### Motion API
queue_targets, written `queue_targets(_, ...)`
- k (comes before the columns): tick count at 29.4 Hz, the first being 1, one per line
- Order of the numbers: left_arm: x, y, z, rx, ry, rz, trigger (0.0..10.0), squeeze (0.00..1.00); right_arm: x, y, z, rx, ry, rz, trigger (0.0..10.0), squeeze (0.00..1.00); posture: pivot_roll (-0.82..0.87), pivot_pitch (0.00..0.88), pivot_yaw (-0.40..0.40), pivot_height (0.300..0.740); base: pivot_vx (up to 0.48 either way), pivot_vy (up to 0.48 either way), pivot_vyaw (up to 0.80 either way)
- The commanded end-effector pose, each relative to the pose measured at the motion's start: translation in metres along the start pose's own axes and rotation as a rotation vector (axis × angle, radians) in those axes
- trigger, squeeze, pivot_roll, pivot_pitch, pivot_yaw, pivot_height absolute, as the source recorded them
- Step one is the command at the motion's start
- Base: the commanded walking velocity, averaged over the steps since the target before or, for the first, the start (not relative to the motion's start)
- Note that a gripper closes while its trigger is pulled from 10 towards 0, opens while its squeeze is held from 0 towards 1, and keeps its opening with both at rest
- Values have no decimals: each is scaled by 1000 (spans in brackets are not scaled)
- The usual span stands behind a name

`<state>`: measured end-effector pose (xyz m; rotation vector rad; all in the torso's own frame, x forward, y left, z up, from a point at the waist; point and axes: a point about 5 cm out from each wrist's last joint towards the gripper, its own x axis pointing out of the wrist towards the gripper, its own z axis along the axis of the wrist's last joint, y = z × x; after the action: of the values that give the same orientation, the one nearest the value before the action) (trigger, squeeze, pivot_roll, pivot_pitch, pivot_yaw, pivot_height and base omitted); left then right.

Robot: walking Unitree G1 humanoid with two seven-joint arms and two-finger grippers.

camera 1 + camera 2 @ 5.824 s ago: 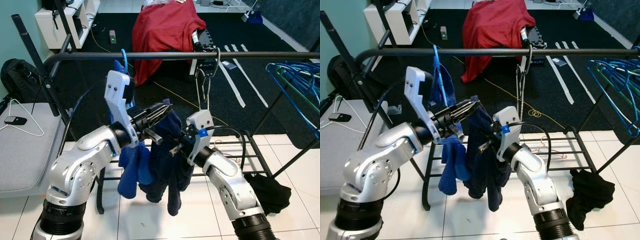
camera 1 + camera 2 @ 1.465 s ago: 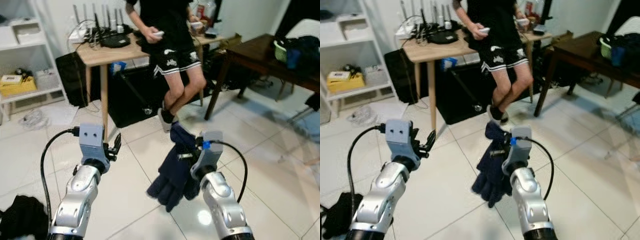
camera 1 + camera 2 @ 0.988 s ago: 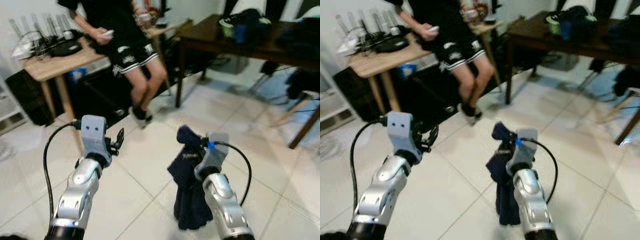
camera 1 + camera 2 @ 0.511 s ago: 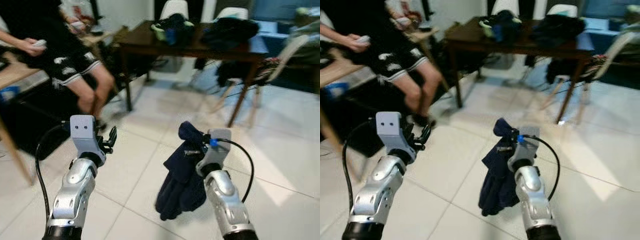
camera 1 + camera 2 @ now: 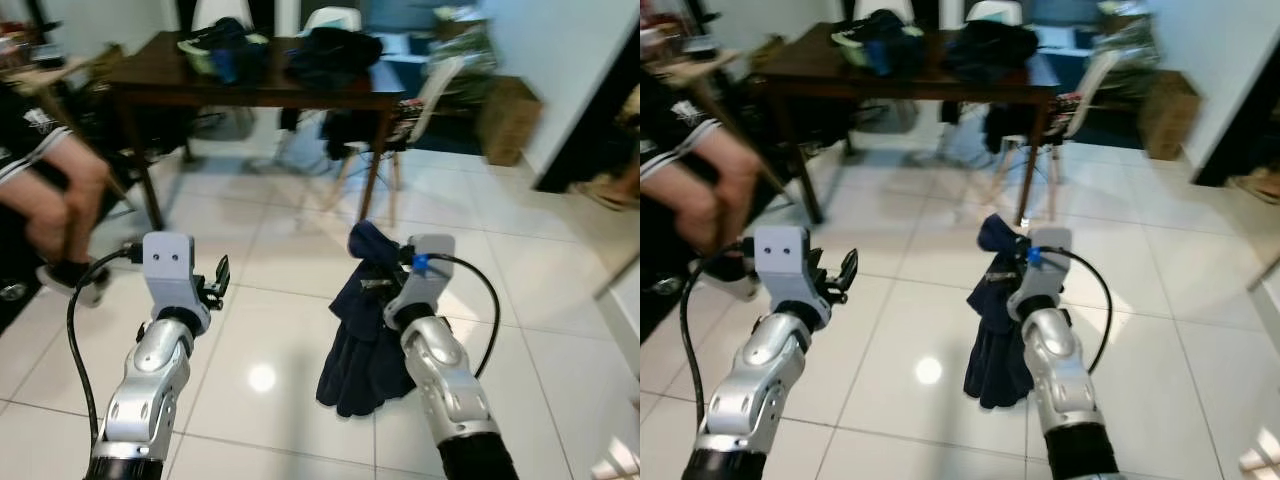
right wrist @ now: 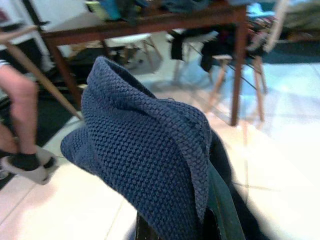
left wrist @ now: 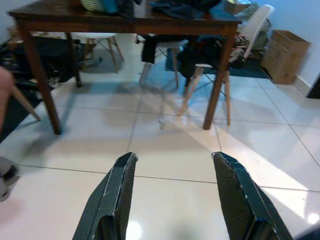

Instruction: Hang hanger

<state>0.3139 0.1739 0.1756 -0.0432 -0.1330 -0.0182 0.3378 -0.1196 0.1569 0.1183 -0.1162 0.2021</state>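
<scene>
A table (image 5: 250, 92) stands at twelve o'clock, clothes (image 5: 330, 45) heaped on top and a chair (image 5: 425, 105) just beside it at one o'clock. A person's legs (image 5: 60, 200) sit at ten o'clock. Nearest, a knitted garment (image 5: 362, 340) hangs between the arms, apparently clear of the floor (image 5: 560, 290).

Two silver metallic arms with rounded, jointed segments are seen, each ending toward the body in a black ribbed cuff. A light grey boxy camera housing is mounted at each wrist; two small dark screw holes are visible on the left one. A small blue marking is seen on the right wrist housing. A black cable is looped from each wrist housing back along the arm. The left gripper (image 7: 172, 195) is made of two long black fingers (image 7: 116, 192) with flat, slightly scuffed inner faces and angled tips. The right gripper's (image 5: 382, 287) black parts are largely covered by fabric, so little detail can be made out.
</scene>
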Motion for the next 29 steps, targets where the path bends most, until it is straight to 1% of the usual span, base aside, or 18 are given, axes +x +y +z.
queue_targets(1,-1,-2,0,-27,5,-1,10000,0,1,-2,3,5,-7,1,10000,0,32,153,-17,740,0,0,-800)
queue_targets(3,-1,-2,0,-24,1,-7,10000,0,2,-1,3,4,-7,7,10000,0,32,153,-17,740,0,0,-800)
queue_targets(4,-4,-1,0,-13,-6,9,10000,0,-1,-1,3,-2,-8,12,10000,0,29,135,-16,740,0,0,-800)
queue_targets(5,-4,-1,0,-13,-6,9,10000,0,-1,-1,3,-2,-8,12,10000,0,29,135,-16,740,0,0,-800)
queue_targets(7,-4,-1,3,-19,-14,26,10000,0,-1,-1,5,17,-6,9,10000,0,29,132,-17,740,0,0,-800)
queue_targets(8,-3,-2,3,-11,-16,22,10000,0,-1,0,5,16,-1,21,10000,0,29,157,-17,740,0,0,-800)
queue_targets(11,-3,-2,3,6,-28,17,10000,0,2,1,5,6,4,48,10000,0,26,146,-24,740,0,0,-800)
queue_targets(15,-5,-2,4,2,-37,22,10000,0,2,3,7,9,0,65,10000,0,23,133,-35,740,0,0,-800)
queue_targets(17,-5,-2,5,1,-40,21,10000,0,4,6,7,19,12,87,10000,0,24,145,-40,740,0,0,-753)
queue_targets(20,-3,-3,7,1,-45,21,10000,0,7,11,6,12,28,141,10000,0,28,148,-45,740,0,0,0)
queue_targets(21,-7,-3,6,6,-49,17,10000,0,6,16,1,2,52,170,10000,0,30,145,-51,740,0,0,0)
queue_targets(24,-10,-2,6,7,-55,21,10000,0,3,17,-1,3,62,174,10000,0,30,128,-53,740,0,0,0)
queue_targets(26,-10,-1,8,-1,-61,24,10000,0,3,18,0,11,61,174,10000,0,29,122,-56,740,0,0,0)
queue_targets(29,-5,-2,14,-11,-87,20,10000,0,4,18,1,5,54,183,10000,0,32,143,-57,740,189,0,0)
